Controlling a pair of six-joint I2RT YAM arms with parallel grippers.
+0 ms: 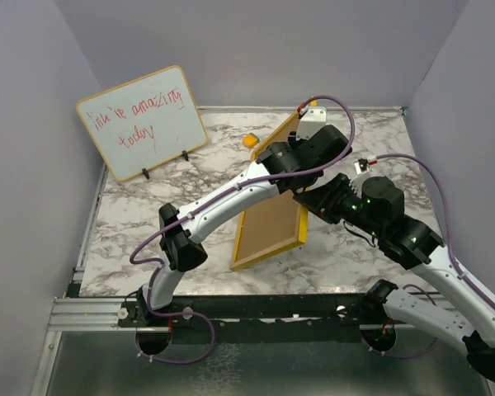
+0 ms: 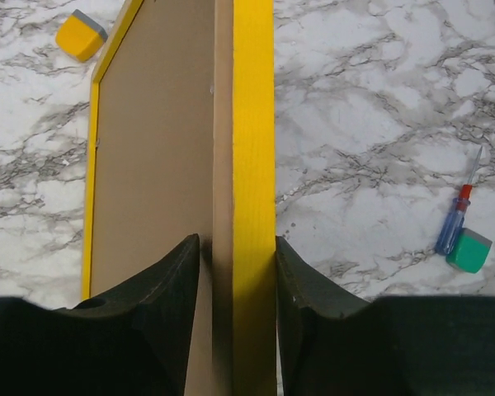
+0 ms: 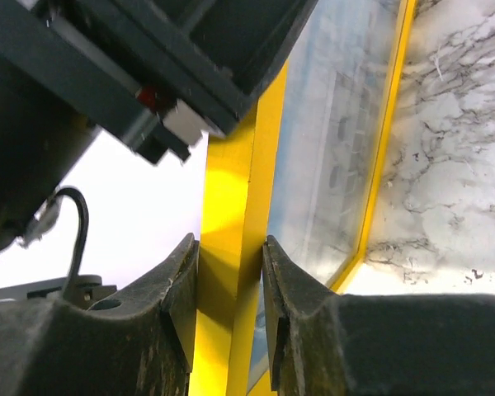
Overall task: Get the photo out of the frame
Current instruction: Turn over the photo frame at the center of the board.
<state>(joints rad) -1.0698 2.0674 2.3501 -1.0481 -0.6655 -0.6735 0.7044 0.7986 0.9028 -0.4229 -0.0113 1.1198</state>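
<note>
the left fingers (image 2: 167,289) are clenched on the frame (image 2: 253,124), open only as wide as its thickness. one pad is on the brown cork back (image 2: 157,148), the other on the yellow outer edge. the right fingers (image 3: 295,289) pinch the yellow rim just as narrowly.

the frame is held on edge and tilted, and its long axis runs straight away from the left fingers. whether its low end touches the marble surface (image 2: 379,124) i cannot tell.

the photo (image 3: 330,165) sits inside the frame. only the right wrist view shows it, pale blue, just right of those fingers.

only the left wrist view shows a screwdriver (image 2: 455,221) and, just beside it, a green block (image 2: 469,252), both right of the fingers. a yellow block (image 2: 81,37) lies far ahead to the left.

only the top view shows the whiteboard (image 1: 142,124), well apart.
</note>
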